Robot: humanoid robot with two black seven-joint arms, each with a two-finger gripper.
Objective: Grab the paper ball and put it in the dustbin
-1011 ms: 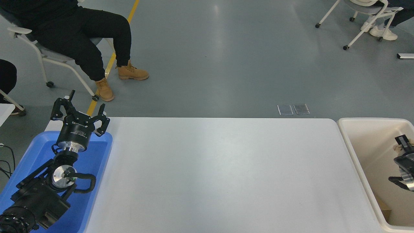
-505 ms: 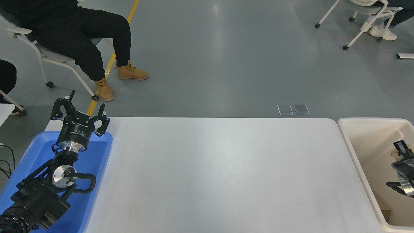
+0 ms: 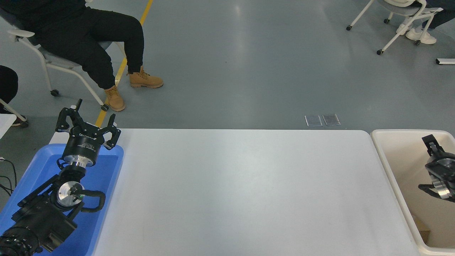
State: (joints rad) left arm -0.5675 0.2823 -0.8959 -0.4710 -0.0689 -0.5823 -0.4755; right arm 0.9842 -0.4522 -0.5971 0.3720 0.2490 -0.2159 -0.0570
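- The right gripper (image 3: 432,147) hangs inside the cream-white dustbin (image 3: 387,167) at the right edge of the frame; it is cut off there, so I cannot tell how its jaws stand.
- The paper ball is not visible anywhere.
- The left gripper (image 3: 87,124) is parked at lower left over the blue plastic tray (image 3: 106,177), jaws spread apart and holding nothing; white lettering on its body is too small to read.
- The white surface (image 3: 241,192) fills the middle.
- A seated person's tan boots (image 3: 142,80) show at upper left.
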